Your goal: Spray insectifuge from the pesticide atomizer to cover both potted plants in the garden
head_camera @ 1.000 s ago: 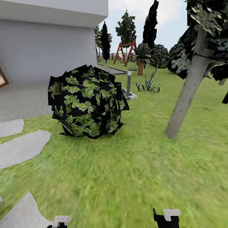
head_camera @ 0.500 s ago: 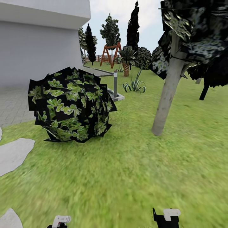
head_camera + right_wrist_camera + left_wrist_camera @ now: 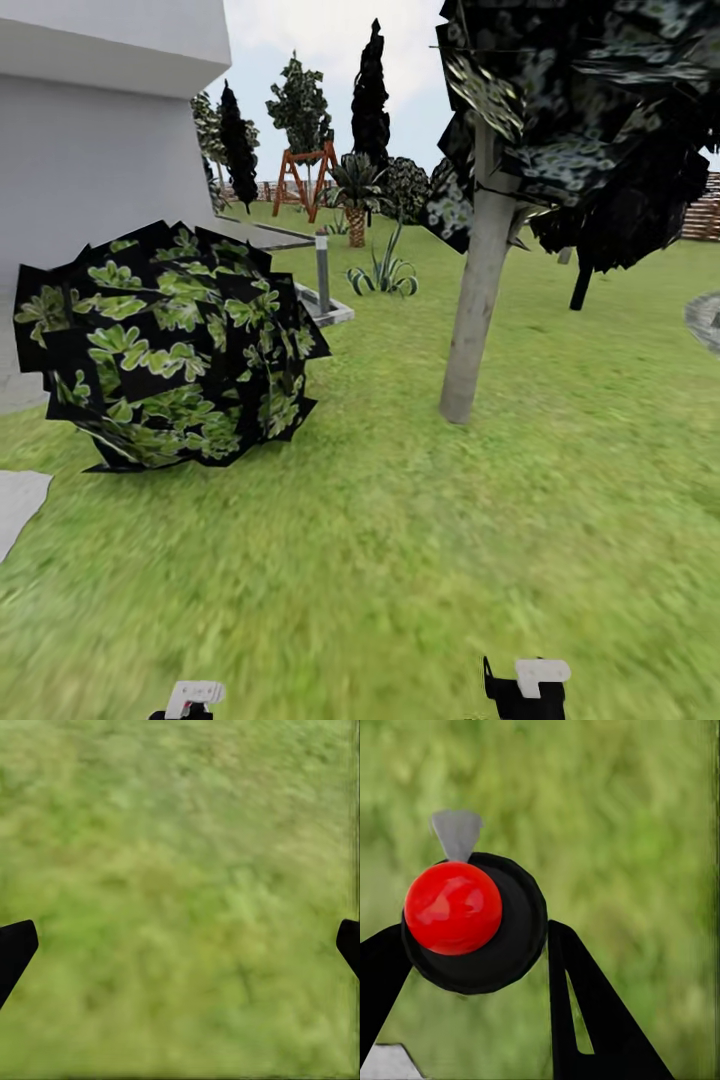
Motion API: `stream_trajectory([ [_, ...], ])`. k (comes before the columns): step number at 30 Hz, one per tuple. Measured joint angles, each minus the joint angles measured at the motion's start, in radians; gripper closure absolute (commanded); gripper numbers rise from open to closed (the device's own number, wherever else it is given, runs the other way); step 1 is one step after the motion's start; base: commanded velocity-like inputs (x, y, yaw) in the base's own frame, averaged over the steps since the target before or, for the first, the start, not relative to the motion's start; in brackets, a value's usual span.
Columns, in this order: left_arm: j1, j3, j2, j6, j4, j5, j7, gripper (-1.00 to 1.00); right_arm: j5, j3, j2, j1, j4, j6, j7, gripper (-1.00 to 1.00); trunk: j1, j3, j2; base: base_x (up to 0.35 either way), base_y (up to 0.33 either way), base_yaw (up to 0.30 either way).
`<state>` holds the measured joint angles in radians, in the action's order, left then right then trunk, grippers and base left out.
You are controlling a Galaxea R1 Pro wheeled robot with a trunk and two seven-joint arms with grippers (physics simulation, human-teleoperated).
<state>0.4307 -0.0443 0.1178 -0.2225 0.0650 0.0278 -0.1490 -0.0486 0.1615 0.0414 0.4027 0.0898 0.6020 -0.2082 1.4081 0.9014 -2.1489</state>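
Robot is transiting the garden lawn (image 3: 400, 560), arms tucked low for travel — right end effector (image 3: 180, 945) is hanging spread wide, empty; left end effector (image 3: 472, 945) is flanking a red-capped black object, grip indeterminate.

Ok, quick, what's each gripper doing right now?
Left gripper: shut on a round black object with a glossy red ball on it.
Right gripper: open, holding nothing, over blurred green grass.

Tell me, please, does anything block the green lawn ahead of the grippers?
Nothing visible stands on the near green lawn. Farther on, a round dark leafy bush stands ahead-left and a pale grey tree trunk ahead-right, with grass between.
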Motion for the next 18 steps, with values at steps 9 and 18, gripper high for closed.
stream_trajectory([
  [9, 0.000, 0.000, 0.000, 0.000, 0.000, 0.000, 0.000, 1.00, 0.000, 0.000, 0.000, 0.000, 0.000, 0.000, 0.000, -1.00, 0.000, -0.009, 0.000, 0.000, 0.000, -0.271],
  [18, 0.000, 0.000, 0.000, 0.000, 0.000, -0.001, 0.000, 1.00, 0.000, 0.000, -0.001, 0.000, 0.000, -0.001, 0.000, -1.00, 0.000, -0.016, 0.000, 0.000, 0.000, -0.276],
])
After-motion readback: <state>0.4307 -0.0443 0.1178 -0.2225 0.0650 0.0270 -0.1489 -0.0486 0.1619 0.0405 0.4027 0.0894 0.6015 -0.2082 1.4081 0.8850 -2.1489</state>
